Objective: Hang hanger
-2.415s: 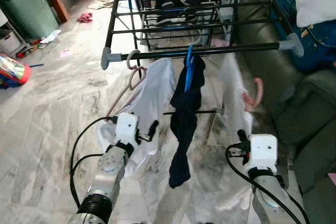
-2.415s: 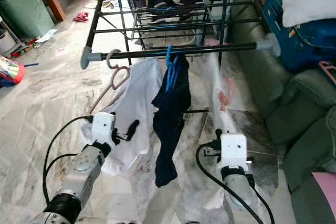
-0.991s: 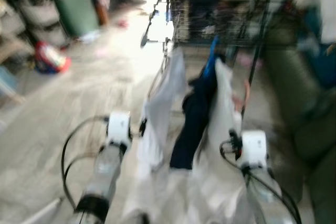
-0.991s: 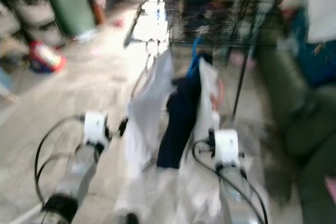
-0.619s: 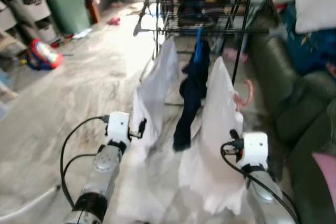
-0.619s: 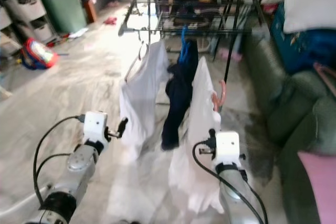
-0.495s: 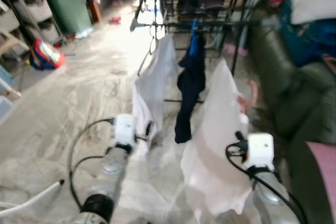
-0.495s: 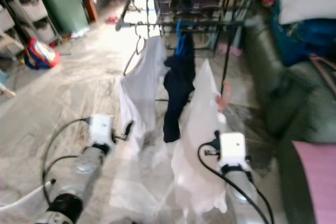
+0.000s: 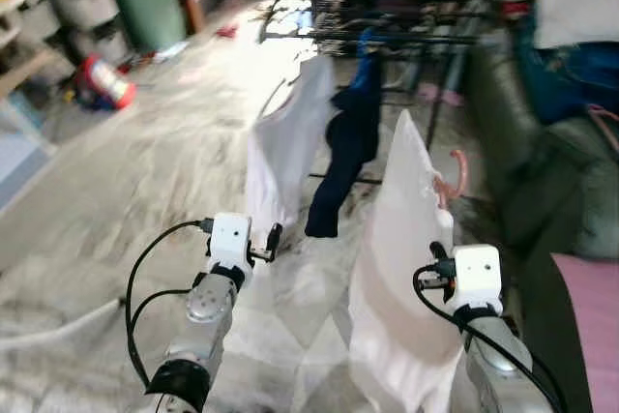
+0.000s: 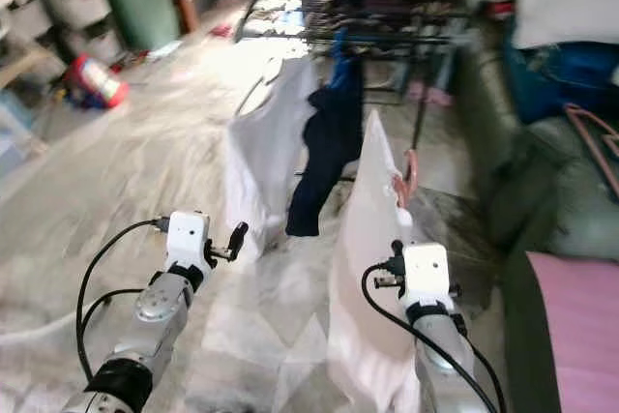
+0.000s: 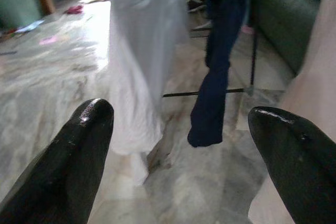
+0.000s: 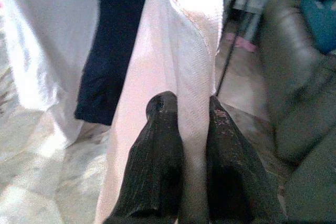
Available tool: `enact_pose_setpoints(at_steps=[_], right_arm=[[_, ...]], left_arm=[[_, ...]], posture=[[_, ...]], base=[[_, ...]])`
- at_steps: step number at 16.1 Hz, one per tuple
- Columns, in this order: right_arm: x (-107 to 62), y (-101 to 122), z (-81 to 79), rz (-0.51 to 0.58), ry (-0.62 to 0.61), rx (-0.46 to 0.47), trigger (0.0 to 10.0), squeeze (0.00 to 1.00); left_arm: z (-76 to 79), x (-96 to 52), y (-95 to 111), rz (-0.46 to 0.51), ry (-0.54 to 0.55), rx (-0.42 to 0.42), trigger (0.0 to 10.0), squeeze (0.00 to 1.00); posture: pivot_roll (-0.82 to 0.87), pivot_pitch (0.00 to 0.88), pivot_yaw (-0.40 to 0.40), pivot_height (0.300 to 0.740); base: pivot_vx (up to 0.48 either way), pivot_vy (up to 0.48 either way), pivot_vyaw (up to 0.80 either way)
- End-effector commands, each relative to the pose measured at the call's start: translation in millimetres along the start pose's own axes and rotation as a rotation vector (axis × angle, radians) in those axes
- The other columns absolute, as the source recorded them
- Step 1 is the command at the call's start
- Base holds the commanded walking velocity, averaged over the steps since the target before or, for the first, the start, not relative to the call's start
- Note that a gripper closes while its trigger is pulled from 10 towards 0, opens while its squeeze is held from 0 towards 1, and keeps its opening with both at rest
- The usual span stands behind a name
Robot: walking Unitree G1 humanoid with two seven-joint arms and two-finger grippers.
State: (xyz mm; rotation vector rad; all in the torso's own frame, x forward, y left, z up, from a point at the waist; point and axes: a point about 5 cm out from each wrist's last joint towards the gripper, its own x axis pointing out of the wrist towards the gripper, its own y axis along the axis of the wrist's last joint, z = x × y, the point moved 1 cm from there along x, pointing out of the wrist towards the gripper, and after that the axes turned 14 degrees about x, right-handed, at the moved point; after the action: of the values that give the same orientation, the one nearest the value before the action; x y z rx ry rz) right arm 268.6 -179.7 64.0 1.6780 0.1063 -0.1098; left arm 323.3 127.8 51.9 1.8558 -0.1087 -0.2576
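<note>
The pink hanger (image 9: 451, 179) carries a white garment (image 9: 398, 268) on my right, short of the far drying rack (image 9: 397, 7). My right gripper (image 12: 190, 114) pinches that cloth; my left gripper (image 11: 181, 119) hangs wide apart.

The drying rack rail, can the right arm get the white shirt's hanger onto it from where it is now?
Probably not yet. The right gripper holds the white shirt low, its pink hanger well short of the drying rack rail, which stands farther ahead beyond open floor.
</note>
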Motion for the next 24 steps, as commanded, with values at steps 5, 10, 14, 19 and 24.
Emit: enact_pose_setpoints(at_steps=[5,10,14,19,24], right_arm=[[5.0,12.0,-17.9,0.050,0.082,-0.011,10.0,0.00],[3.9,9.7,-30.0,0.036,0.158,-0.027,10.0,0.00],[3.8,9.3,-33.8,0.036,0.175,-0.029,10.0,0.00],[4.6,8.6,-37.6,0.031,0.201,-0.028,10.0,0.00],[3.1,2.8,-47.4,-0.006,0.293,-0.057,10.0,0.00]], left_arm=[[-2.4,-1.1,-4.0,-0.016,-0.021,-0.016,10.0,0.00],[5.8,-0.9,-2.9,-0.016,-0.075,-0.050,10.0,0.00],[9.5,-2.1,-0.9,0.008,-0.115,-0.046,10.0,0.00],[11.3,-2.8,0.4,0.021,-0.139,-0.041,10.0,0.00],[12.6,-3.8,0.4,0.023,-0.147,-0.040,10.0,0.00]], posture=[[-0.02,0.112,0.038,0.740],[-0.02,0.111,0.035,0.740],[-0.02,0.106,0.033,0.740],[-0.01,0.102,0.033,0.740],[-0.01,0.104,0.032,0.740]], base=[[0.000,0.000,0.80],[0.000,0.000,0.80],[0.000,0.000,0.80],[0.000,0.000,0.80],[0.000,0.000,0.80]])
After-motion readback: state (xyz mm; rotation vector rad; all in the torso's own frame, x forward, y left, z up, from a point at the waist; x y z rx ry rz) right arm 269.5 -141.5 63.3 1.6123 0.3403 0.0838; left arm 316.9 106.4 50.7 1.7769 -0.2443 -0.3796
